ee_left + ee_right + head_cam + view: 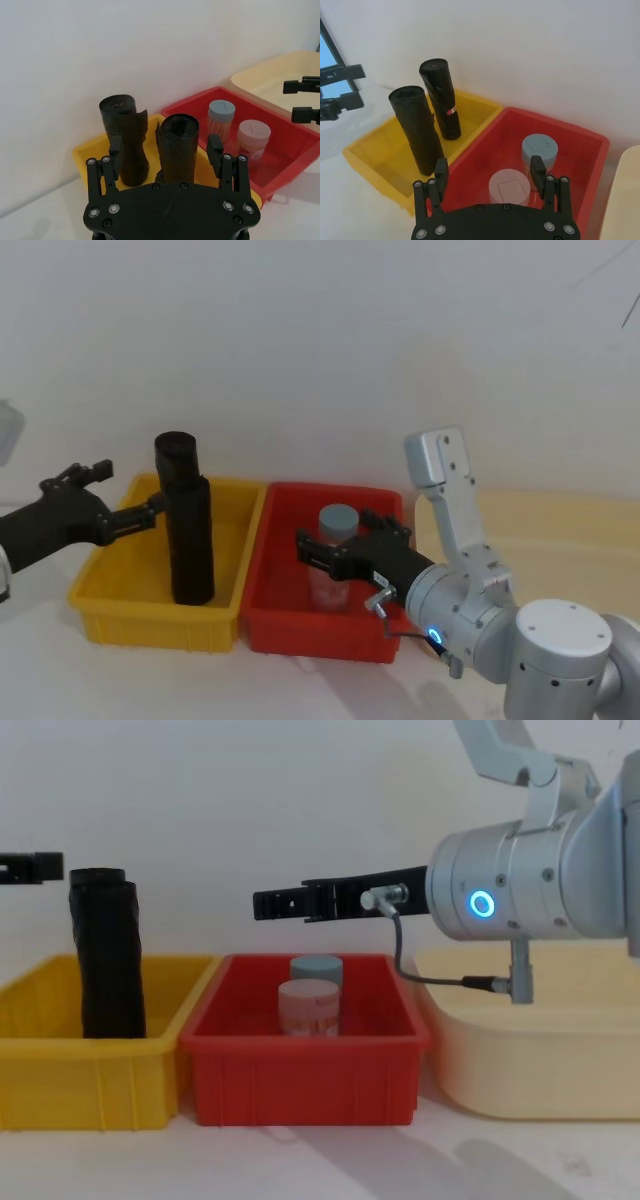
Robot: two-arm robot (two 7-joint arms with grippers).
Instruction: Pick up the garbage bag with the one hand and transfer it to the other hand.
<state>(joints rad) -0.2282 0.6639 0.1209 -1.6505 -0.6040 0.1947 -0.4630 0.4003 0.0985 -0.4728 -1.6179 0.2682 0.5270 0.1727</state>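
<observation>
Pick-up pending: the wide-open left gripper point(148, 515) must advance around the garbage bag point(190, 540) just ahead and close; the right gripper point(305, 548) waits open.

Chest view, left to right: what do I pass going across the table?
left gripper, at the edge → garbage bag, upright in the yellow bin → right gripper, above the red bin → cream tub
</observation>
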